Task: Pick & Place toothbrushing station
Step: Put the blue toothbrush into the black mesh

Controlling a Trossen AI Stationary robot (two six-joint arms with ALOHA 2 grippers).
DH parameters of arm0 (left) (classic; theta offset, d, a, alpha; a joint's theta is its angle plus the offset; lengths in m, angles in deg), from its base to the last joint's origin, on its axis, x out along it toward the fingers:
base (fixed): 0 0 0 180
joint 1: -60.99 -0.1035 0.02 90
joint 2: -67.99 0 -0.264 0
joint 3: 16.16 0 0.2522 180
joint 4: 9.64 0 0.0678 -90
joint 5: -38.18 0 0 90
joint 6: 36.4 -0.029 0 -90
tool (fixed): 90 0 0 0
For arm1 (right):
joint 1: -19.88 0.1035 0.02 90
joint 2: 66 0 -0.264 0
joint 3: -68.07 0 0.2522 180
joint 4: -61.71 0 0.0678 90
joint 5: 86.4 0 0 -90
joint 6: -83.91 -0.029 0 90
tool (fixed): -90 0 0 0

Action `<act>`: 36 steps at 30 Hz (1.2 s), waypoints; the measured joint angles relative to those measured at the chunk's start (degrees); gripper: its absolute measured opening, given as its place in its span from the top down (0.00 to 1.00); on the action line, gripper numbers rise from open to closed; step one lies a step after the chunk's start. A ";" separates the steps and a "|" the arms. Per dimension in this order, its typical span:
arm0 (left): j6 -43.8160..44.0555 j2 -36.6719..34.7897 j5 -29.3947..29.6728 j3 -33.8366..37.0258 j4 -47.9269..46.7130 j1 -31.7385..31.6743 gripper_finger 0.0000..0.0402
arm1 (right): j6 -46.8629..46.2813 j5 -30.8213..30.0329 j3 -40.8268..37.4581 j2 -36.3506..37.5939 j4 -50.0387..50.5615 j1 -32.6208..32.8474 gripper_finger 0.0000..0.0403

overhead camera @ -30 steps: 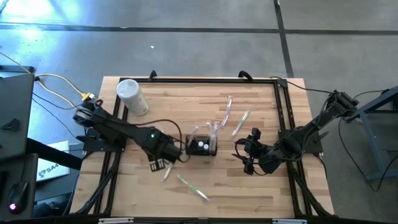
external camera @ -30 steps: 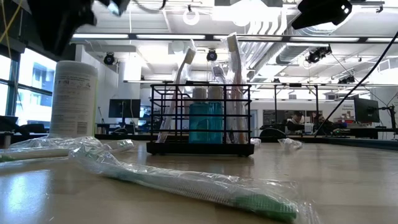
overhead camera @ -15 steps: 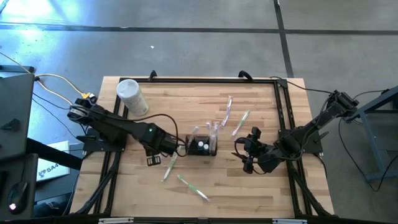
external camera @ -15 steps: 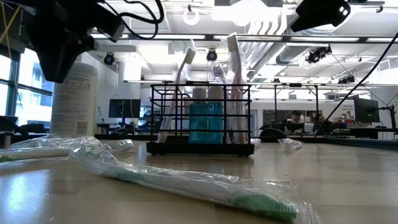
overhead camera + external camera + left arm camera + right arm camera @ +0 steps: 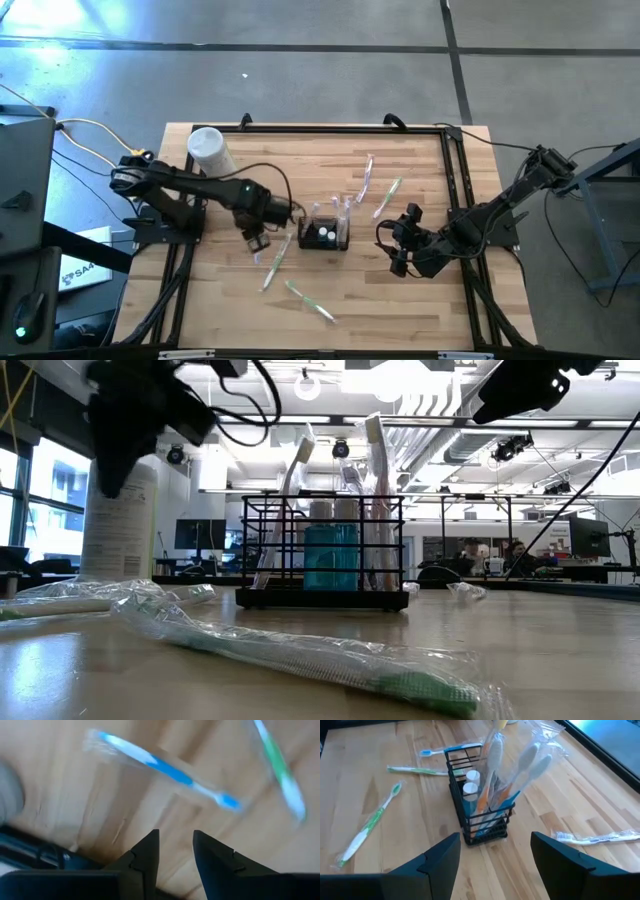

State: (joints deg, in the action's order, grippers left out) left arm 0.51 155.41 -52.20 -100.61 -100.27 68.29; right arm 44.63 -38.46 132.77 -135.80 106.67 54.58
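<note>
Toothbrushing station (image 5: 325, 233) sits mid-counter, upright, already holding wrapped brushes and two teal bottles, w/ loose brushes around it. Nearest the low cam I've got a green wrapped toothbrush (image 5: 320, 660) lying flat on the counter (image 5: 420, 300). Further back, my left end effector (image 5: 256, 240) hangs above the wood just left of the station, fingers (image 5: 145, 855) a narrow gap apart, nothing between them. Its wrist view looks down on a blue wrapped toothbrush (image 5: 165, 767), which lies under it, apart from the fingertips. Right end effector (image 5: 400, 243) waits right of the station, fingers spread wide, empty, facing the caddy. Beyond that, two more wrapped brushes (image 5: 378, 190) lie toward the far edge, and a white cylindrical container (image 5: 212, 155) stands at the far left.

My read: step in hand is fetching the blue brush. I'd turn the wrist so the fingers straddle the handle crosswise, widen a bit first, drop straight down, pinch mid-handle not the loose wrap. Crinkly film prob slips, so close firmly, lift slow
</note>
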 joint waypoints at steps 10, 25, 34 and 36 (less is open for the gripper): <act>13.86 0.07 6.12 6.21 4.25 -3.55 0.71 | 0.99 -2.62 0.00 0.02 2.03 0.01 0.42; 19.91 0.09 -7.13 13.82 21.21 -3.51 0.71 | -0.05 -3.02 0.00 0.02 3.16 0.01 0.42; 24.53 0.09 -9.27 18.59 24.37 -3.14 0.71 | 0.03 -2.86 0.00 0.02 3.88 -0.01 0.42; 25.78 0.09 -9.70 20.18 27.24 -2.86 0.71 | -0.07 -2.84 0.00 0.02 4.25 0.00 0.42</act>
State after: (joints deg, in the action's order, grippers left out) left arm 26.28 155.50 -61.90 -80.44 -73.02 65.43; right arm 44.56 -41.31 132.77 -135.78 110.93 54.58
